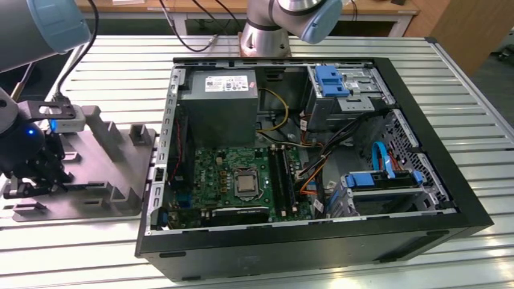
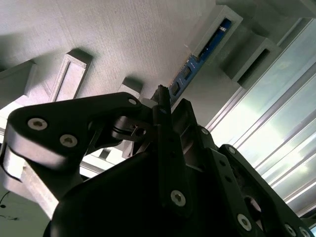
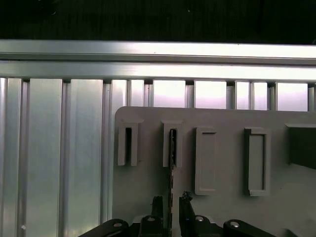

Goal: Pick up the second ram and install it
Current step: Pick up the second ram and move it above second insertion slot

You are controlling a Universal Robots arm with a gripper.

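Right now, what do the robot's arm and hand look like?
The arm is silver-grey tubing with pale blue caps at its joints; black cables trail near its base. The hand is black, made of linked bars with silver screw heads.

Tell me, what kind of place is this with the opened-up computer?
Probably a robotics lab or workshop: a robot arm stands at a slatted metal table, where an open computer case sits beside a grey holder plate for parts.

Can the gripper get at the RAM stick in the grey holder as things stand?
Probably yes: the gripper straddles the RAM stick standing in the grey holder, mostly closed, with nothing between them.
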